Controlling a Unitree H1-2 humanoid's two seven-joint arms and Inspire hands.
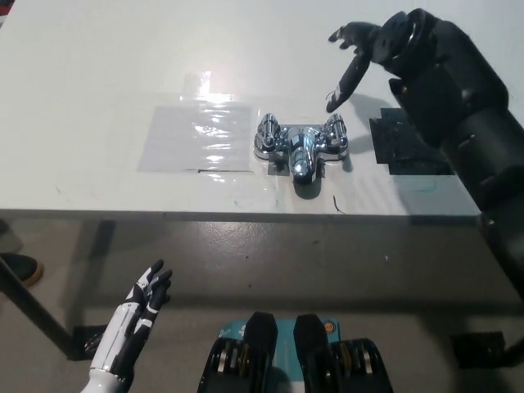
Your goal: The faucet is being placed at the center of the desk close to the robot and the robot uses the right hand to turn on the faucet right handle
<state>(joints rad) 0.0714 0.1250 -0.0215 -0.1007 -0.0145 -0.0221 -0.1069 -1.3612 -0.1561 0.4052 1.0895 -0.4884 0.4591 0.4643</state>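
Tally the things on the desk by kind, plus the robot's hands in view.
faucet: 1
clear patch: 1
black patch: 1
robot hands: 2, the left hand low beside the desk and the right hand above the faucet
Total: 5

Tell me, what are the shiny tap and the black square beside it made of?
The faucet looks like polished chrome metal: it mirrors the light in bright spots. The black square looks like matte tape stuck flat on the desk, probably several strips, since its edges are stepped.
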